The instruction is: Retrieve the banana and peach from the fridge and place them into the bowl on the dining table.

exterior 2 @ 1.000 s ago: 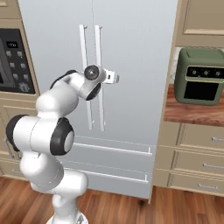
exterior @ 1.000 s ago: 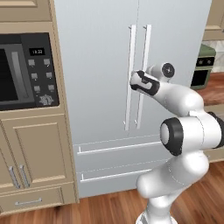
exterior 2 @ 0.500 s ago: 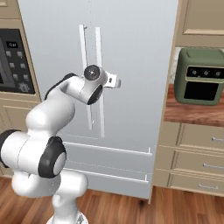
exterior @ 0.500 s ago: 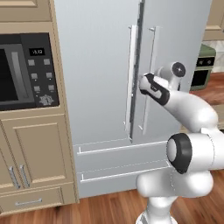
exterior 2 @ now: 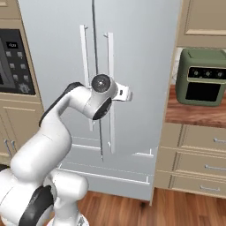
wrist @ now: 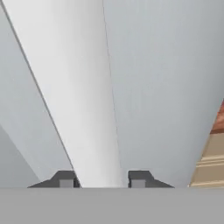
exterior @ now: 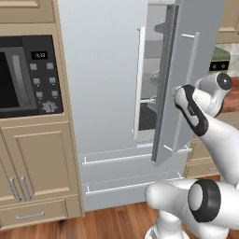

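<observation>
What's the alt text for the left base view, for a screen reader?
The fridge's right door stands partly open, pulled by the white robot arm gripping its handle, showing shelves inside. The left door is closed; a black oven sits in tan cabinets at left.

The arm's hand (exterior 2: 125,93) sits at the right white bar handle (exterior 2: 110,88) of the fridge (exterior 2: 141,66), beside a green oven (exterior 2: 201,77) on the counter (exterior 2: 194,115).

Bright, even rendered light, with no glare and no hard shadows.
The tall pale silver-grey fridge (exterior: 107,93) is flatly lit; its opened interior is dimmer; close ahead of the fingertips (wrist: 65,179) surfaces look soft and blurred.
</observation>
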